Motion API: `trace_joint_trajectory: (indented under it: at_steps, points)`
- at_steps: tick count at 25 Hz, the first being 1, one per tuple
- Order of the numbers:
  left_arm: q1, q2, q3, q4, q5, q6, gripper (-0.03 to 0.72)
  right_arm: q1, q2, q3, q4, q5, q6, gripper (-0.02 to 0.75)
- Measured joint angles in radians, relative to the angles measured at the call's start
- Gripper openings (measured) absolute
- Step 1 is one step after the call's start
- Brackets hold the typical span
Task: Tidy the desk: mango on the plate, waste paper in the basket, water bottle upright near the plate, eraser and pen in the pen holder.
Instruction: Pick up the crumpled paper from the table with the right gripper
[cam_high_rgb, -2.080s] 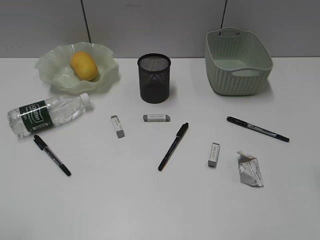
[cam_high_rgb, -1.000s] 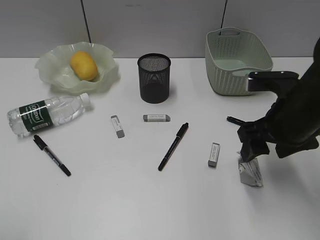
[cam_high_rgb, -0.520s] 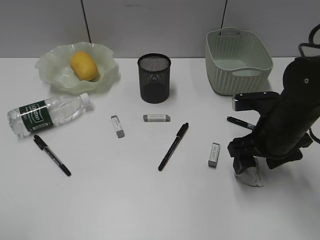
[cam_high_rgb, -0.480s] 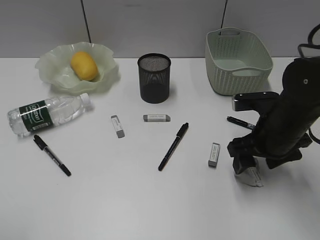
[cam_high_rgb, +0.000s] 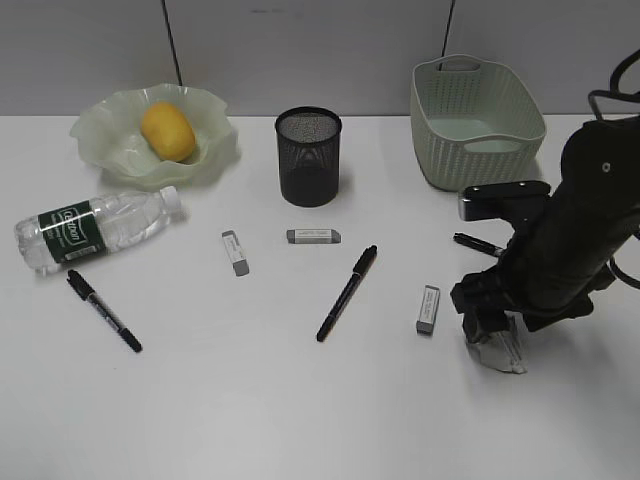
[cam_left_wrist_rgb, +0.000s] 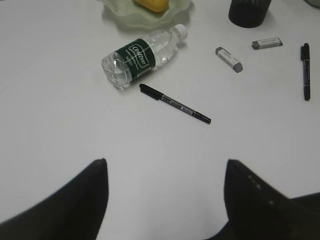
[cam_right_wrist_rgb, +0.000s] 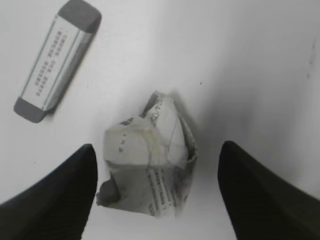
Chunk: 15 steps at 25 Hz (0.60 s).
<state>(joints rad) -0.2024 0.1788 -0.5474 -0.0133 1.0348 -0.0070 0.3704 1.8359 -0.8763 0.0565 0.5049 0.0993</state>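
At the far left of the desk (cam_high_rgb: 300, 420) the mango (cam_high_rgb: 167, 130) sat in the plate (cam_high_rgb: 100, 135), and in front of it the water bottle (cam_high_rgb: 92, 228) lay on its side, cap pointing toward the plate. A black pen (cam_high_rgb: 103, 310) lay just beside the bottle. The left gripper (cam_left_wrist_rgb: 165, 175) hung above bare tabletop short of that pen, its two fingers spread wide with nothing between them and touching nothing.

Toward the middle stood the pen holder (cam_high_rgb: 308, 156), with two erasers (cam_high_rgb: 234, 252) in front of it, then a second pen (cam_high_rgb: 347, 291) lying at a slant, and a third eraser (cam_high_rgb: 427, 308) further right. The basket (cam_high_rgb: 475, 122) stood at the back right.

On the right, the right gripper (cam_right_wrist_rgb: 155, 165) was low over the waste paper (cam_right_wrist_rgb: 150, 165). Its fingers (cam_right_wrist_rgb: 55, 200) stood wide apart, one on each side of the crumpled wad, and a gap showed on both sides, so the paper lay on the desk ungripped. Another pen (cam_high_rgb: 478, 243) poked out from behind that arm.
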Motion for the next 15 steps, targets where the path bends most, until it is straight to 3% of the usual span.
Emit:
trace_joint_trajectory:
  at_steps: [7,13,15]
  points:
    - [0.0,0.0,0.0,0.0,0.0,0.0,0.544,0.0,0.046,0.0,-0.001,0.02,-0.002,0.547]
    - [0.0,0.0,0.0,0.0,0.0,0.0,0.544,0.0,0.047,-0.008,-0.003,0.036,-0.002,0.297]
    - [0.0,0.0,0.0,0.0,0.0,0.0,0.544,0.0,0.043,-0.01,-0.005,0.041,-0.002,0.249]
